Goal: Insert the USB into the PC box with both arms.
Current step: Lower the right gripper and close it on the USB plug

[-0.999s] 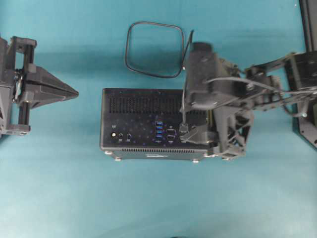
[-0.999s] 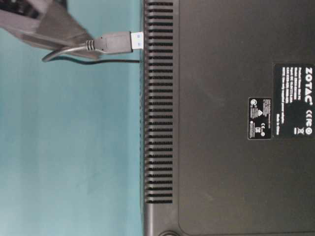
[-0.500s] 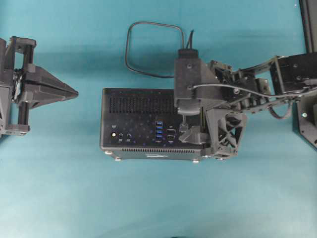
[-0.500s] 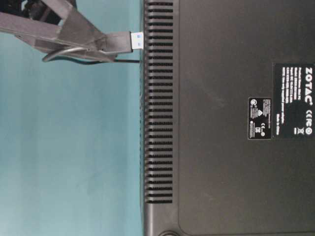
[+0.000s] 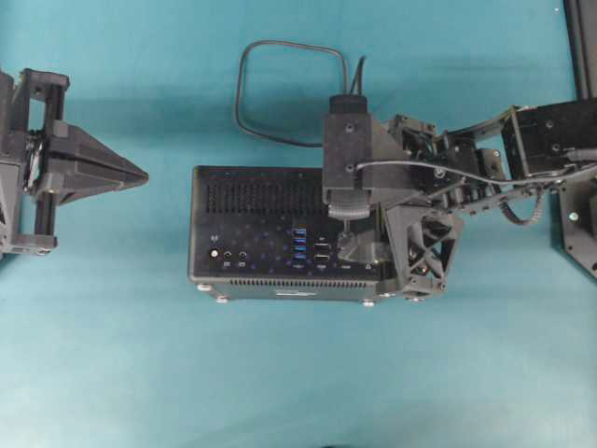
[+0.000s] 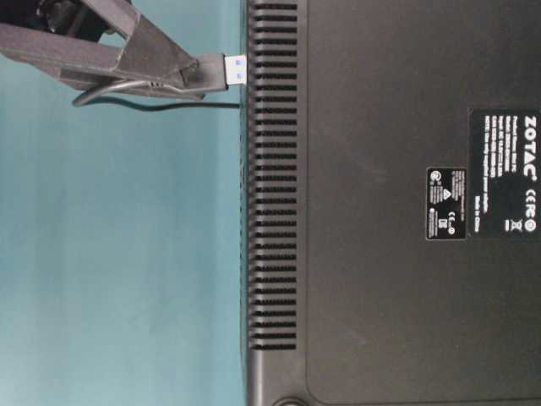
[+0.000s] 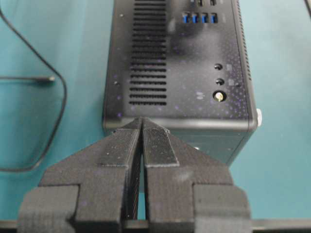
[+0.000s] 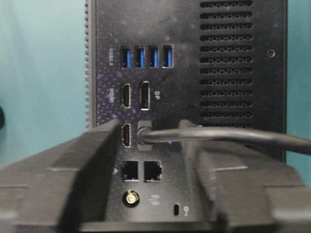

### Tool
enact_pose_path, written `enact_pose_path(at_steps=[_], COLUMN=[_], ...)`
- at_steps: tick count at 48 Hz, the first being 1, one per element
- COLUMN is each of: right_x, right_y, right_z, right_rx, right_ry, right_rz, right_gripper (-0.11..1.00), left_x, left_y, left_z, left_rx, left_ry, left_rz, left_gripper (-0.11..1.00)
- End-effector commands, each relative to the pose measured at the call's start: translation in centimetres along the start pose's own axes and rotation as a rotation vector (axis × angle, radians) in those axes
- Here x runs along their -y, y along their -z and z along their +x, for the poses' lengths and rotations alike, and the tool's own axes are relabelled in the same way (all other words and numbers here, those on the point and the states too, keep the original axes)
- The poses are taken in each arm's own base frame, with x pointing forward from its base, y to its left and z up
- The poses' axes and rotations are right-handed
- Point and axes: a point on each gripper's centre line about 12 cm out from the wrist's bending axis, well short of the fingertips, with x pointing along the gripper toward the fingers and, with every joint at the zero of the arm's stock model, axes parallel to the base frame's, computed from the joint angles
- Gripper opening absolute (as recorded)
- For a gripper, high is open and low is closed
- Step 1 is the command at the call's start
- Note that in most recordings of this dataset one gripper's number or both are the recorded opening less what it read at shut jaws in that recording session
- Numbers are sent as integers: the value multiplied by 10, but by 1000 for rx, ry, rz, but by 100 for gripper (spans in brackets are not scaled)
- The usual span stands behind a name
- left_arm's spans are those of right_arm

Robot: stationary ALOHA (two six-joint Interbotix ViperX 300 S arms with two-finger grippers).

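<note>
The PC box (image 5: pixel 261 233) lies mid-table with its port face up. It also shows in the table-level view (image 6: pixel 380 127) and both wrist views (image 7: pixel 180 63) (image 8: pixel 233 58). My right gripper (image 5: pixel 350 250) (image 6: pixel 199 80) (image 8: pixel 150 125) is shut on the USB plug (image 5: pixel 346 241) (image 6: pixel 221 72) (image 8: pixel 145 135). The plug points at the port face, its blue tip at the surface beside an HDMI socket (image 8: pixel 125 135), below the blue ports (image 8: pixel 146 57). The cable loop (image 5: pixel 280 42) lies behind the box. My left gripper (image 5: pixel 145 175) (image 7: pixel 142 119) is shut and empty, left of the box.
The cable's free end (image 7: pixel 46 78) lies on the teal table behind the box. Network sockets (image 8: pixel 141 171) sit between my right fingers. Small silver feet (image 5: pixel 221 299) line the box's front edge. A black frame (image 5: pixel 578 215) stands at the right edge.
My right wrist has turned and its camera housing has moved left over the box. A finger now covers the plug body in the table-level view. The plug tip stays put. The left arm has not moved.
</note>
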Motion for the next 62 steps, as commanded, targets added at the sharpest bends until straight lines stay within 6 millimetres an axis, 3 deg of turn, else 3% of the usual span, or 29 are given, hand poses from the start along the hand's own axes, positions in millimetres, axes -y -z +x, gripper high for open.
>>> enact_pose_path(at_steps=[1, 15, 20, 36, 62], right_x=[-3, -3, -4, -5, 1], right_y=[-10, -10, -12, -38, -42], right_z=[-12, -12, -14, -36, -4], right_rx=[46, 48, 51, 144, 129], right_ry=[-11, -10, -12, 49, 167], right_rz=[6, 5, 7, -67, -178], right_gripper=[48, 17, 12, 9, 9], left_x=[0, 1, 0, 1, 1], left_y=[-8, -8, -8, -6, -7], left_z=[-2, -3, -3, -2, -2], left_rx=[28, 31, 34, 31, 43], left_ry=[1, 2, 0, 2, 2], left_rz=[2, 1, 0, -1, -4], left_gripper=[0, 0, 0, 0, 0])
